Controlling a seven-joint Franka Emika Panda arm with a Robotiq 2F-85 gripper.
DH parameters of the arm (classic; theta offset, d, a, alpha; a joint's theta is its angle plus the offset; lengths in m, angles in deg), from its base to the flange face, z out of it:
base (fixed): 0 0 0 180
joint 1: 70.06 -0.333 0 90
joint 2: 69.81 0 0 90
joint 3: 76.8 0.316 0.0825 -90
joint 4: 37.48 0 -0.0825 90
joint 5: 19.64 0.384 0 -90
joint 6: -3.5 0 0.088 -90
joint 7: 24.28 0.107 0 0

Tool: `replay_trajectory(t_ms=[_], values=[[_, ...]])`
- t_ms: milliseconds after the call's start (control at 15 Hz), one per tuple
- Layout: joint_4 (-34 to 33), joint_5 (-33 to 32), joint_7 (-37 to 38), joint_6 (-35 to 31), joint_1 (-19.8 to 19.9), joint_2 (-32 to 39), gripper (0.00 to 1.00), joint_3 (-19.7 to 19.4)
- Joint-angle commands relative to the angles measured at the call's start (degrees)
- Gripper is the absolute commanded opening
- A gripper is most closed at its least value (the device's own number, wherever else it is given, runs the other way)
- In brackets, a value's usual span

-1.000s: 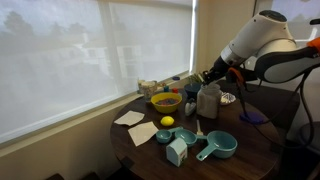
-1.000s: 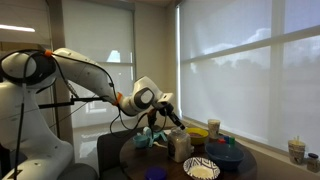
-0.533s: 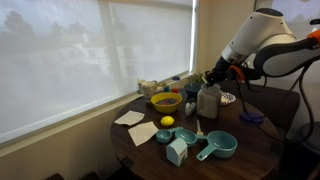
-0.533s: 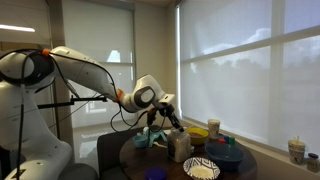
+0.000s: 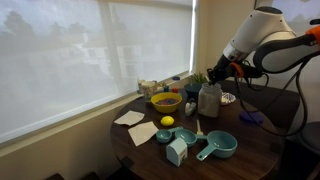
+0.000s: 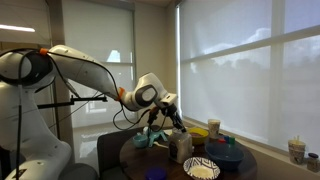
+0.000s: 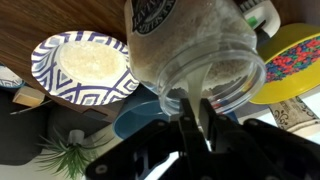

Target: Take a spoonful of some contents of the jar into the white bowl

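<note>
One knock could topple the jar (image 7: 190, 45): the pincer (image 7: 197, 102), pinched shut on what looks like a spoon (image 7: 198, 112), sits at its mouth; grains could miss the white bowl (image 7: 42, 66).

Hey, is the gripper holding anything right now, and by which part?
The gripper seems shut on a thin spoon by its handle, far end reaching into the jar.
</note>
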Motion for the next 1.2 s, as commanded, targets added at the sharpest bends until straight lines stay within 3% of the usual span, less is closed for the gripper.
replay_trajectory(t_ms=[0,400,1133], values=[[-2.64,-2.84,7.34,3.47,0.42,0.83,0.03,0.52],[-4.36,-6.54,14.21,4.23,-0.02,1.01,0.03,0.21],[-8.66,-7.57,18.16,8.41,-0.45,2.67,0.03,-2.01]])
